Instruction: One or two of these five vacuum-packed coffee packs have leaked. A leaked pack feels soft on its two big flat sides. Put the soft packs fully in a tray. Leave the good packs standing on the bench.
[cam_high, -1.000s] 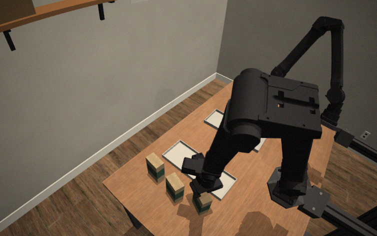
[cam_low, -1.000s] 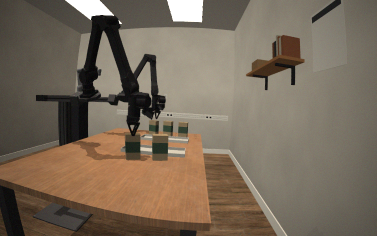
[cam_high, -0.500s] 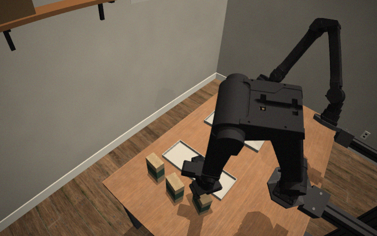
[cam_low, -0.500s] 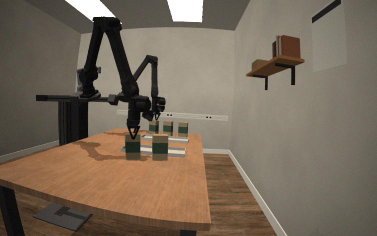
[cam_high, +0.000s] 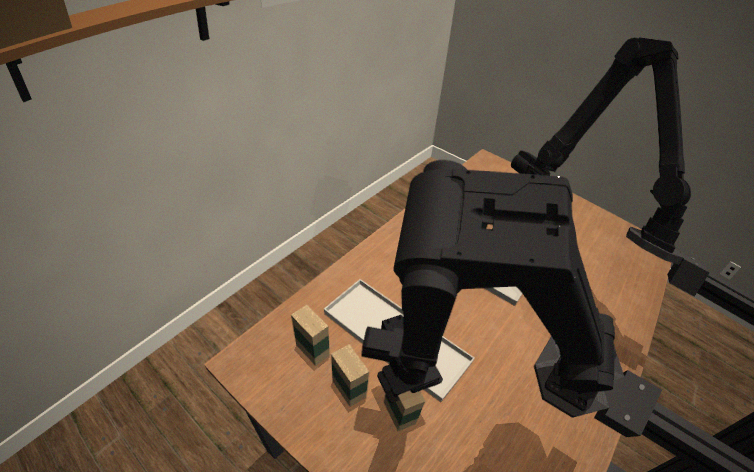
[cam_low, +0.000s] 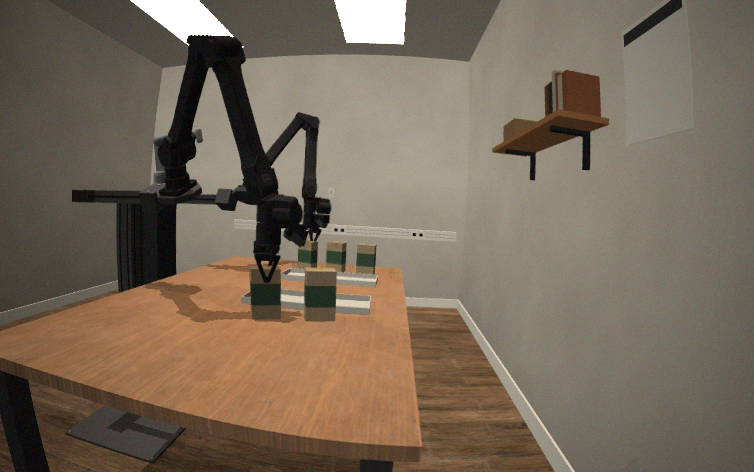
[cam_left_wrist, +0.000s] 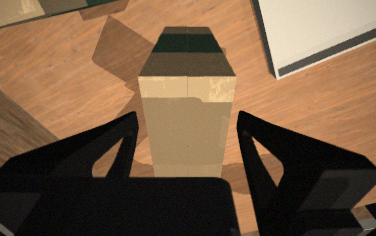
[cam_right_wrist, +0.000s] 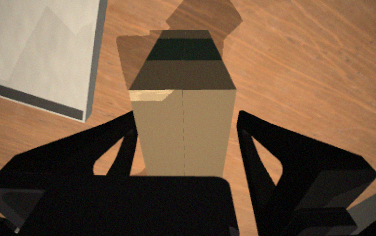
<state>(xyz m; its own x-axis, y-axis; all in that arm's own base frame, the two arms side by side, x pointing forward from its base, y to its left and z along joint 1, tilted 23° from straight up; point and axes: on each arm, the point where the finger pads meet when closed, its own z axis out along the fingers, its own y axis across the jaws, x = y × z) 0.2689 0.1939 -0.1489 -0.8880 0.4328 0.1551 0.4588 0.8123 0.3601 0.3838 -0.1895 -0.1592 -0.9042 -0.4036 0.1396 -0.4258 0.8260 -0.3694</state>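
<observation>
My left gripper (cam_high: 410, 391) (cam_low: 313, 238) (cam_left_wrist: 187, 118) is open, its fingers either side of a tan and green pack (cam_high: 407, 414) (cam_low: 307, 257) with gaps on both sides. Two more packs of that row stand upright, the middle one (cam_high: 349, 375) (cam_low: 336, 257) and the one nearest the wall (cam_high: 310, 336) (cam_low: 366, 258). My right gripper (cam_low: 267, 276) (cam_right_wrist: 187, 117) is open around the top of another standing pack (cam_low: 265, 300), with gaps on both sides. The fifth pack (cam_low: 319, 295) stands beside it. The top view does not show these two packs.
One shallow white tray (cam_high: 356, 307) (cam_left_wrist: 320, 35) lies beside the three-pack row. A second tray (cam_high: 507, 293) (cam_low: 356, 305) (cam_right_wrist: 45, 50) lies near the right gripper's packs, largely hidden by the left arm in the top view. No pack shows in the visible tray parts.
</observation>
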